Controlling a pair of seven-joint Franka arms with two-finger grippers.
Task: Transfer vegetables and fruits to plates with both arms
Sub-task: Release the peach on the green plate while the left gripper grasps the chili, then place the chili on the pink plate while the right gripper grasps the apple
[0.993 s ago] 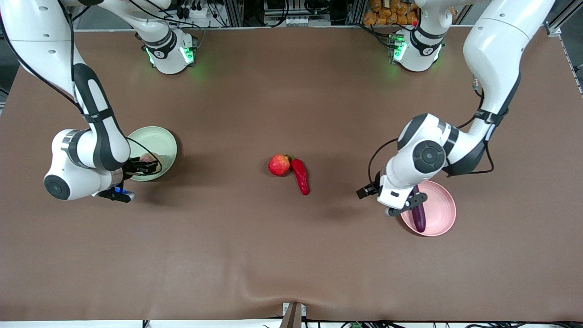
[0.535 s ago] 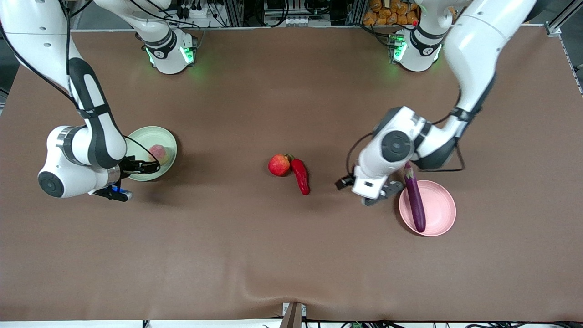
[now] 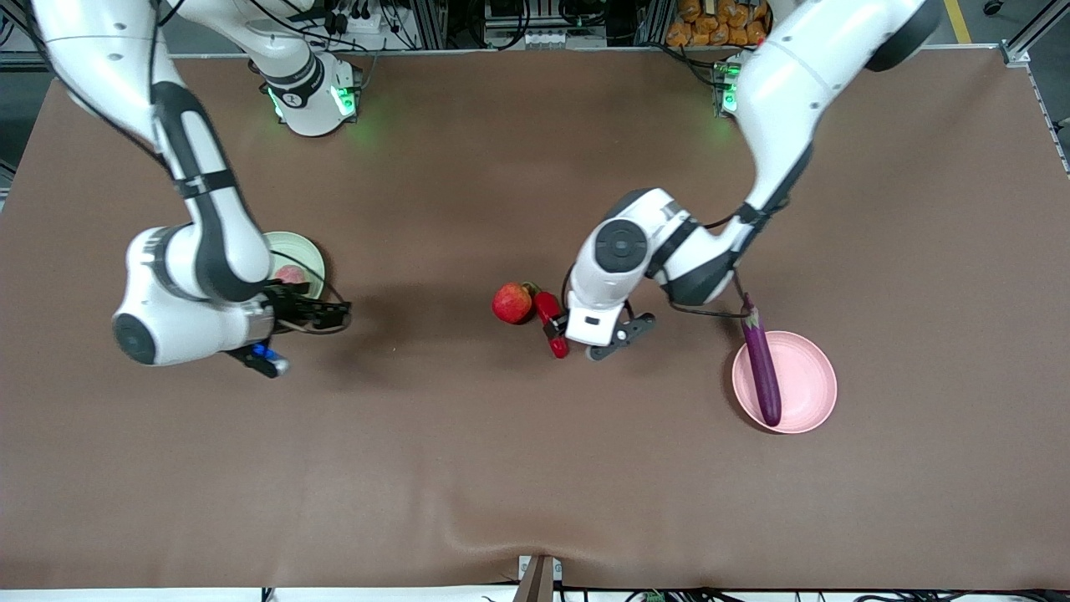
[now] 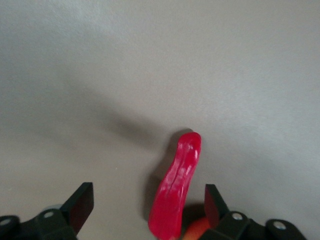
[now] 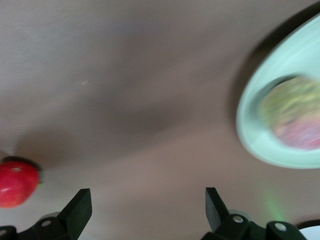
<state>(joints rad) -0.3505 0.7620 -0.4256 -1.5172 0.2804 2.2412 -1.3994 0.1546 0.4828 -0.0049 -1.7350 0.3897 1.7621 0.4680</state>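
The purple eggplant (image 3: 761, 372) lies on the pink plate (image 3: 815, 378), with its stem end over the rim. The pink-and-yellow-green fruit (image 3: 290, 273) sits on the green plate (image 3: 306, 251), which my right arm partly hides; both also show in the right wrist view, fruit (image 5: 295, 117) and plate (image 5: 255, 107). The red fruit (image 3: 512, 303) and the red chili (image 3: 545, 308) lie touching at the table's middle. My left gripper (image 3: 585, 339) is open over the chili (image 4: 180, 185), with the red fruit (image 4: 200, 231) beside one finger. My right gripper (image 3: 334, 316) is open and empty beside the green plate, over bare table (image 5: 147, 202).
The brown table cover (image 3: 535, 468) is bare nearer to the front camera. Both arm bases (image 3: 309, 92) stand along the table's edge farthest from the front camera. The red fruit also shows in the right wrist view (image 5: 17, 182).
My left gripper left the eggplant on the pink plate and moved to the middle, over the chili. My right gripper moved off the green plate toward the middle, with the fruit left on it.
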